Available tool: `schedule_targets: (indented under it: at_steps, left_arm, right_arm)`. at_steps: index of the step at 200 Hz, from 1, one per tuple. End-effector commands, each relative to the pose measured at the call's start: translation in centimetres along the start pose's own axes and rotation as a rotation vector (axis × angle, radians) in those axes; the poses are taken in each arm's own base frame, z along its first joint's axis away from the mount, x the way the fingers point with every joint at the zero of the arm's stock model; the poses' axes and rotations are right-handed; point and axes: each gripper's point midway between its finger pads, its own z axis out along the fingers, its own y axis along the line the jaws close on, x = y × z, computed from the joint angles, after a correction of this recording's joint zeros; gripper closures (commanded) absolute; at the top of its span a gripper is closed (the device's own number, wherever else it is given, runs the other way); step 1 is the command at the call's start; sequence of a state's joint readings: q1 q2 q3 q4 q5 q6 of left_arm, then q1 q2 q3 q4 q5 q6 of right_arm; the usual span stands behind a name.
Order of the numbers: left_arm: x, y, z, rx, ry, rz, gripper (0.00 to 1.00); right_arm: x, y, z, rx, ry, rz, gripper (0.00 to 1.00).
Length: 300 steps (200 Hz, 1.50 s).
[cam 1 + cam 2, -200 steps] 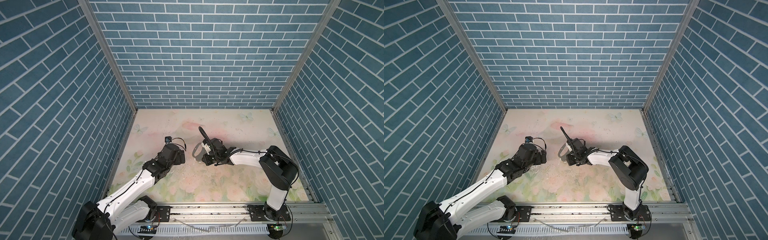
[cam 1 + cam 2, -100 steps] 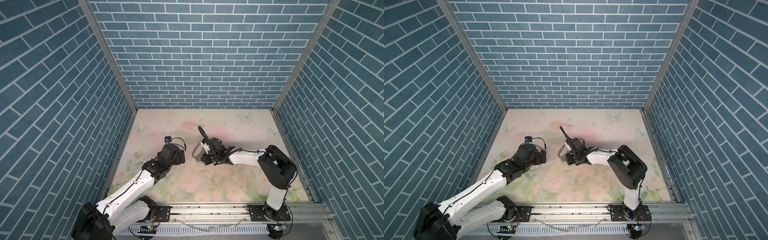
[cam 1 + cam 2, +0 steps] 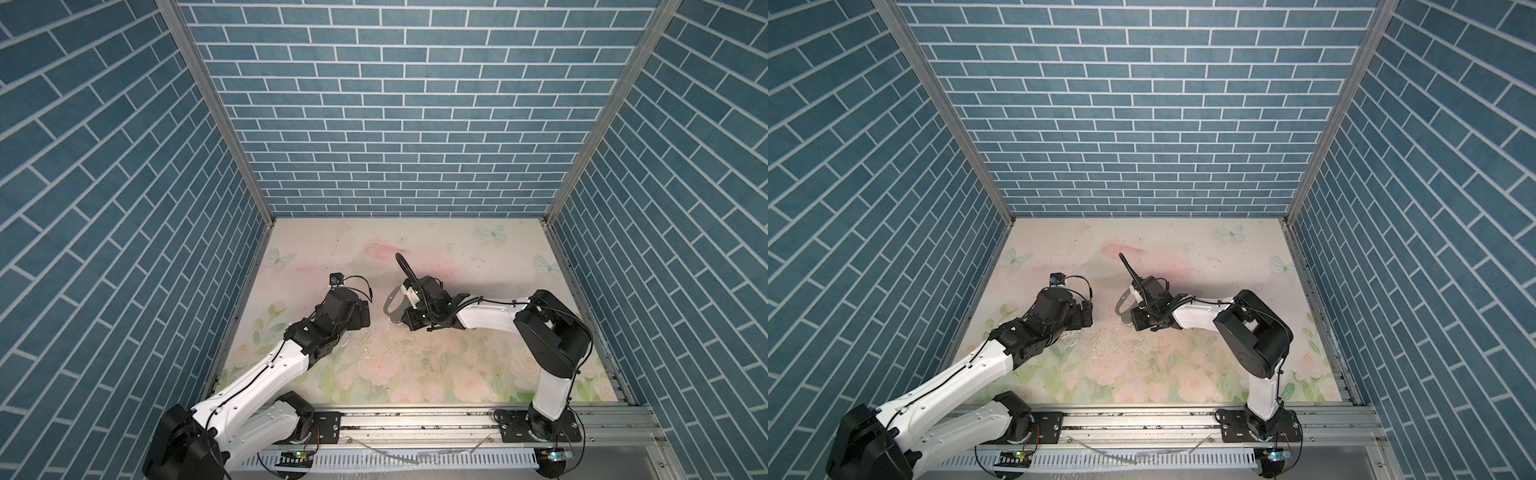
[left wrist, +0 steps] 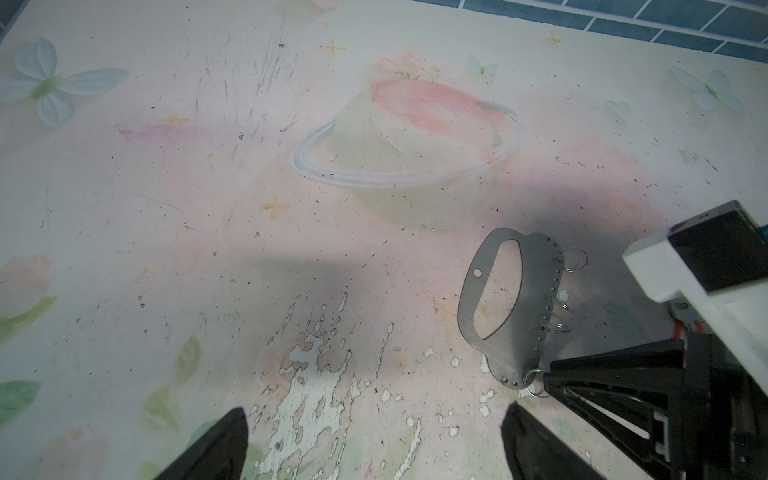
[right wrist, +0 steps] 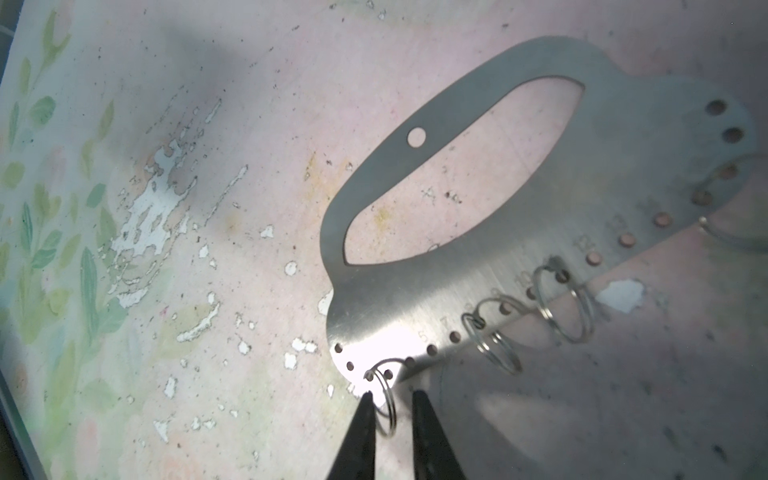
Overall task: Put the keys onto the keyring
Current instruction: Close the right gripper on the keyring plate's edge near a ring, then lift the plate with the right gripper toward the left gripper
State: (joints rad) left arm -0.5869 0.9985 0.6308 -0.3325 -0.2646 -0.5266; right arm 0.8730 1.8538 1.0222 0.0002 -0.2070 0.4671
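The keyring (image 5: 478,286) is a flat plate of brushed grey metal, long and rounded, with a large oval opening cut through its middle and one round hole in the thin band on the far side of that opening. Along the broader edge runs a row of small holes with faint numbers beside them, and several small split rings (image 5: 484,336) hang through some of these holes. It lies flat on the worn floral table (image 5: 208,124). In both top views it shows only as a grey curve (image 3: 390,305) (image 3: 1120,305) just off the nose of the right arm.

The right gripper (image 5: 390,409) points at the near end of the holed edge. Its two dark, pointed fingers (image 5: 363,432) stand a narrow gap apart, and the endmost ring (image 5: 390,395) sits in that gap, against one finger. Whether the fingers pinch the ring or merely flank it cannot be told. The plate's end lies just ahead of the tips.

The left gripper (image 4: 374,444) is spread wide, its fingertips (image 4: 224,449) far apart over bare table, holding nothing. The keyring (image 4: 519,291) lies ahead of it and off to the right arm's side, apart from both fingertips.
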Motion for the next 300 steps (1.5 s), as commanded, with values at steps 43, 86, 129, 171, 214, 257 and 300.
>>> schedule_targets:
  at_steps: [43, 86, 129, 171, 214, 257, 300]
  left_arm:
    - [-0.6, -0.4, -0.7, 0.016, -0.009, 0.009, 0.04]
    - [-0.8, -0.6, -0.9, 0.026, -0.012, 0.004, 0.05]
    - [-1.4, -1.0, -1.6, 0.046, -0.027, -0.001, 0.07]
    - [-2.4, -2.0, -2.6, 0.098, -0.056, -0.010, 0.11]
    - [-4.8, -3.9, -4.7, 0.194, -0.110, -0.006, 0.14]
    - [-7.2, -6.4, -7.9, 0.358, -0.205, 0.005, 0.18]
    - [-8.6, -8.8, -11.2, 0.544, -0.290, 0.034, 0.22]
  right_arm:
    - [-1.2, 1.7, 0.5, -0.045, -0.010, 0.001, 0.85]
    - [-1.4, 2.3, 0.0, -0.073, -0.023, -0.024, 0.96]
    - [-2.3, 3.0, -1.8, -0.076, -0.060, -0.136, 1.00]
    - [-4.3, 4.9, -5.3, -0.112, -0.142, -0.327, 1.00]
    - [-6.4, 7.7, -9.6, -0.178, -0.264, -0.516, 1.00]
    - [-7.1, 10.2, -13.7, -0.277, -0.368, -0.694, 1.00]
    - [-8.0, 11.9, -18.5, -0.453, -0.470, -0.743, 1.00]
